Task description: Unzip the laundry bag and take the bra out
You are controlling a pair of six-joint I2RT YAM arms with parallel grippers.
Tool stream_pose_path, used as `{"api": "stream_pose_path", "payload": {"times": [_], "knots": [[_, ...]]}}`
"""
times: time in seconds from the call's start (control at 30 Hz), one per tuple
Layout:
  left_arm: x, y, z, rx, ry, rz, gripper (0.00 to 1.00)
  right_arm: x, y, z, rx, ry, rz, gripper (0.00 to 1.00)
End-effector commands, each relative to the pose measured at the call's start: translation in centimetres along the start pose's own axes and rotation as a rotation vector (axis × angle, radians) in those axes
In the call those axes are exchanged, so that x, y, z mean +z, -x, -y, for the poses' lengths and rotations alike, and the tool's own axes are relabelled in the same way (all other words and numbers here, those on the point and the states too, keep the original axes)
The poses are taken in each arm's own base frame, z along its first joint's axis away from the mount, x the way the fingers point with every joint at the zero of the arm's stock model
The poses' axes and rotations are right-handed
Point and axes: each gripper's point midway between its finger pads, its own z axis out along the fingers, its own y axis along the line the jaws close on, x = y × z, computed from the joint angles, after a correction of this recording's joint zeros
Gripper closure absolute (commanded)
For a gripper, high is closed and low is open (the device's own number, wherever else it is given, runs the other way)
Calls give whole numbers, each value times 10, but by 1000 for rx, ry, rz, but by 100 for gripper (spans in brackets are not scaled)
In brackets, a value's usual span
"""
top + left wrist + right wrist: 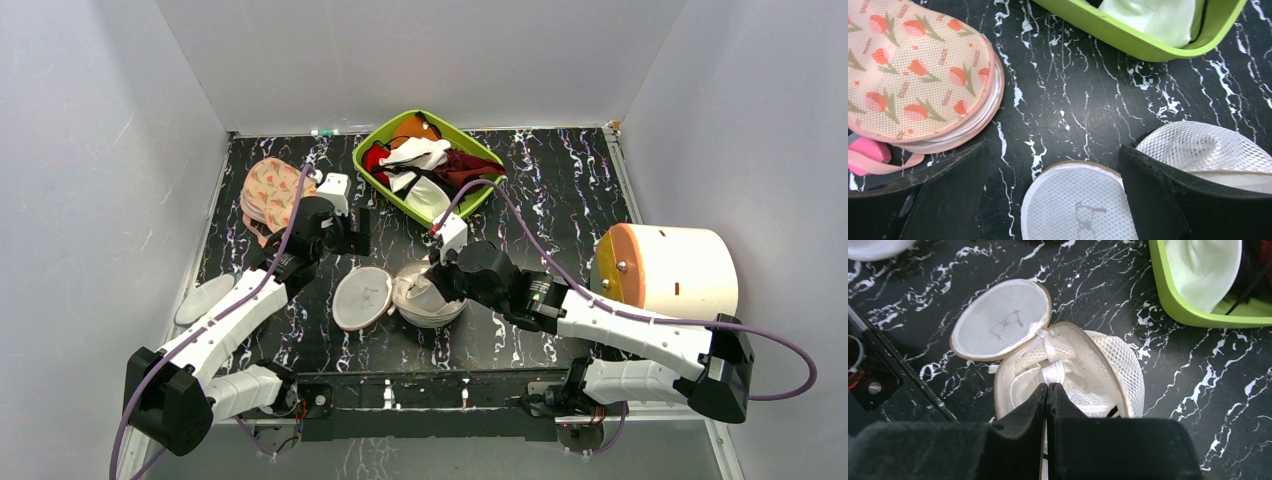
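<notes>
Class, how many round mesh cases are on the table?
3: the open white laundry bag at centre, the peach printed case and a white one far left. The green bin may hide more.

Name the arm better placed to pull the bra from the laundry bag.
Right: the right gripper is shut on white fabric inside the open laundry bag; the left gripper hangs open, empty.

Peach tulip-print case (913, 70) left, green bin (1128, 44) of clothes (420, 152) behind — cream drum (680, 272) right.

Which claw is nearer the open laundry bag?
Right. The right claw is inside the laundry bag, shut on the white bra; the left claw hangs open beyond the lid.
</notes>
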Motion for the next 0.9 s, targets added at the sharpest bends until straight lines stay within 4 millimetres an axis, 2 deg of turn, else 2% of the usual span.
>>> {"api": "stream_pose_path", "payload": {"times": [0.0, 0.2, 0.4, 0.73, 0.87], "knots": [[-7, 13, 18, 14, -109, 53, 2, -16, 49, -11, 92, 47, 178, 100], [-10, 13, 18, 15, -112, 54, 2, -35, 94, -19, 132, 98, 314, 100], [-14, 16, 17, 16, -112, 67, 2, -68, 146, -25, 146, 150, 476, 100], [-16, 17, 18, 19, -118, 75, 2, -96, 209, -21, 19, 112, 594, 100], [-15, 17, 18, 19, -116, 71, 2, -113, 236, -20, -30, 97, 661, 100]]}}
